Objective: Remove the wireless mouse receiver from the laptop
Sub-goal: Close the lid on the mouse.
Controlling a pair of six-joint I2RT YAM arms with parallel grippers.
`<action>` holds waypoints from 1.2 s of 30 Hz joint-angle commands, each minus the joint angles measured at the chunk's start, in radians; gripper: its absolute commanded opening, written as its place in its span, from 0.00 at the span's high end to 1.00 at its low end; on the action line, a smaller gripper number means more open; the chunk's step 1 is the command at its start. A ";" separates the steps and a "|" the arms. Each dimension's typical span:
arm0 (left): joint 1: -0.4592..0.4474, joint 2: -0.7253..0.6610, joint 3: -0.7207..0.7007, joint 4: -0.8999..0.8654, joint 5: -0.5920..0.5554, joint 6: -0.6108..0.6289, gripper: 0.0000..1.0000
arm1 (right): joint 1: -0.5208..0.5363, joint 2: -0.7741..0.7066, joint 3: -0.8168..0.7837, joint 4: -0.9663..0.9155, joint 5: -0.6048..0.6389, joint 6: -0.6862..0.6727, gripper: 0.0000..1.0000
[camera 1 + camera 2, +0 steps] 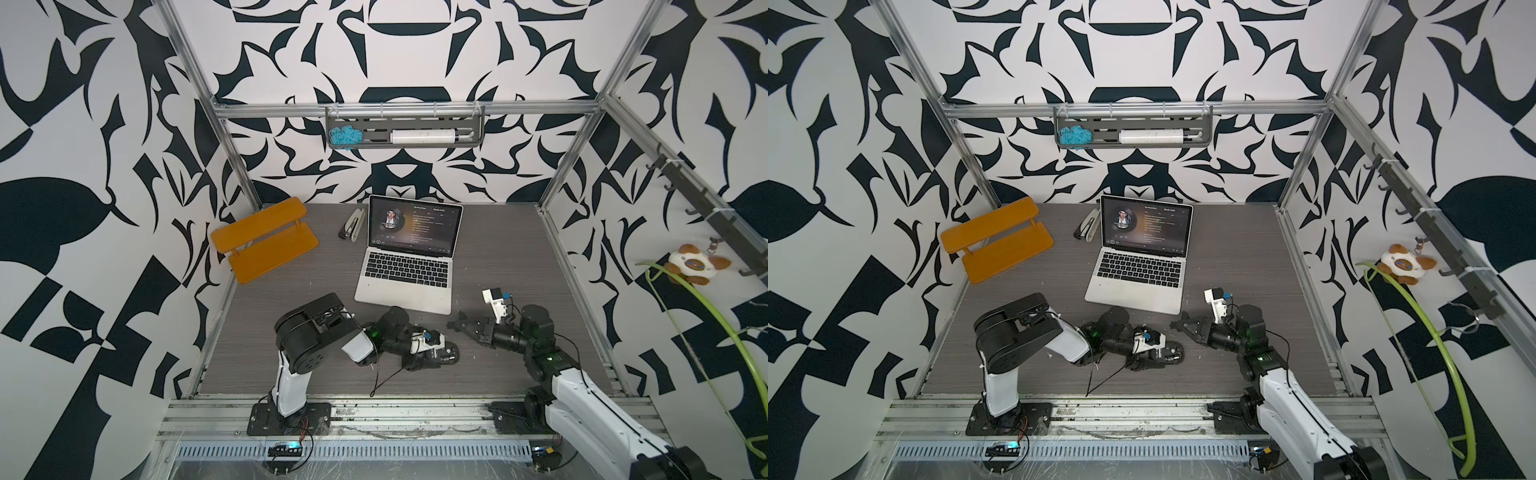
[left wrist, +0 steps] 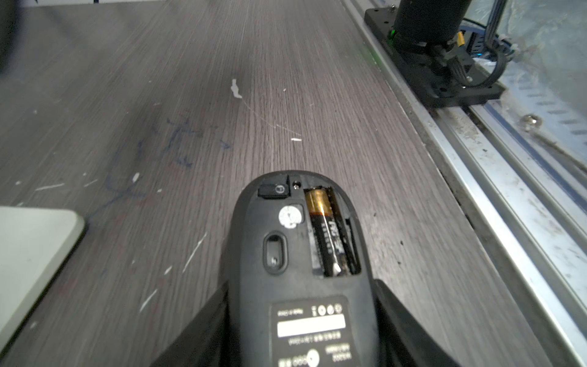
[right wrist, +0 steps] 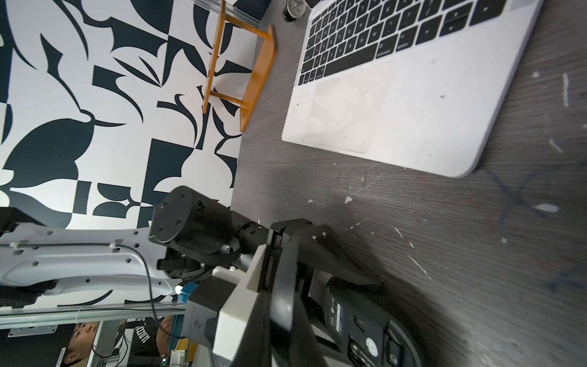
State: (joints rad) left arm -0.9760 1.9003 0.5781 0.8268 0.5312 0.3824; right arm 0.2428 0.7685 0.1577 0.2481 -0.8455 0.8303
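The silver laptop (image 1: 403, 291) (image 1: 1133, 293) stands open mid-table; its palm rest (image 3: 413, 111) also fills the upper right part of the right wrist view. A black mouse (image 1: 449, 354) (image 2: 298, 248) lies upside down in front of it, battery exposed. My left gripper (image 1: 432, 357) (image 2: 300, 286) is shut on the mouse, one finger against each side. The wireless mouse receiver does not show at the laptop's edges. A tiny black piece (image 2: 273, 190) lodged in a slot beside the battery may be it. My right gripper (image 1: 453, 324) (image 1: 1175, 325) hovers shut just right of the mouse, tips pointing left.
An orange two-tier shelf (image 1: 266, 241) stands at the back left and a stapler (image 1: 352, 224) beside the screen. The metal rail (image 1: 374, 411) with both arm bases runs along the front edge. A rack (image 1: 405, 131) hangs on the back wall.
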 commanded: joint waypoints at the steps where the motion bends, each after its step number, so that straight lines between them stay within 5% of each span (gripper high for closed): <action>1: 0.011 -0.110 -0.005 -0.170 -0.041 -0.033 0.49 | -0.002 0.069 0.048 0.073 -0.025 -0.027 1.00; 8: 0.039 -0.196 -0.147 -0.132 -0.067 -0.126 0.52 | 0.012 0.322 0.052 0.294 -0.143 -0.010 1.00; 18: 0.046 -0.147 -0.219 -0.037 -0.117 -0.180 0.54 | 0.182 0.477 0.012 0.458 -0.070 -0.034 1.00; 36: 0.080 -0.158 -0.246 -0.006 -0.116 -0.188 0.53 | 0.209 0.536 -0.034 0.461 -0.050 -0.072 1.00</action>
State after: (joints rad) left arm -0.9031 1.7233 0.3439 0.8814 0.4129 0.2127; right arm 0.4397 1.2846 0.1238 0.6552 -0.8989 0.7780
